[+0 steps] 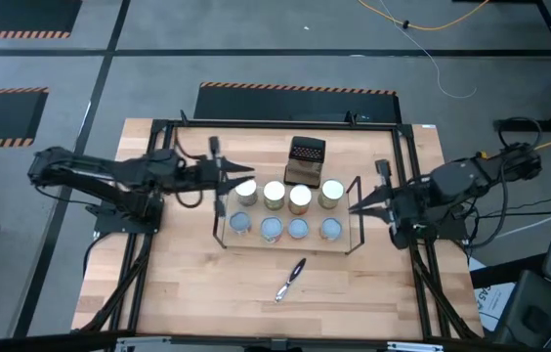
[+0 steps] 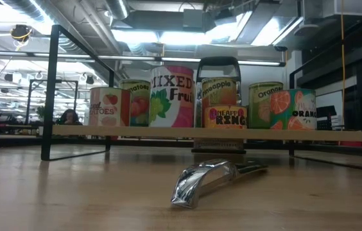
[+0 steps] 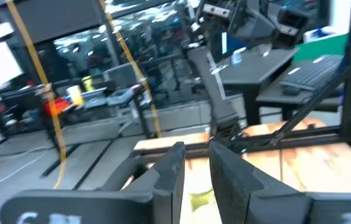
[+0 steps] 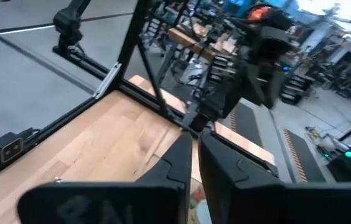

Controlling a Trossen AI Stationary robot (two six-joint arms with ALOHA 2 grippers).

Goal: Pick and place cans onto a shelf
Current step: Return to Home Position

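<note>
Okay, all eight cans [image 1: 300,198] sit on the shelf [image 2: 142,131] mid-frame, so I'd just back the left gripper [image 1: 248,173] (barely cracked, empty) and right gripper [image 1: 353,207] (nearly pinched closed, empty) straight outward, clear of the wire ends, before folding home.

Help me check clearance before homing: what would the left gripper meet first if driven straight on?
Likely the right gripper opposite, as the left gripper rides above the cans. Height is well clear of them.
</note>
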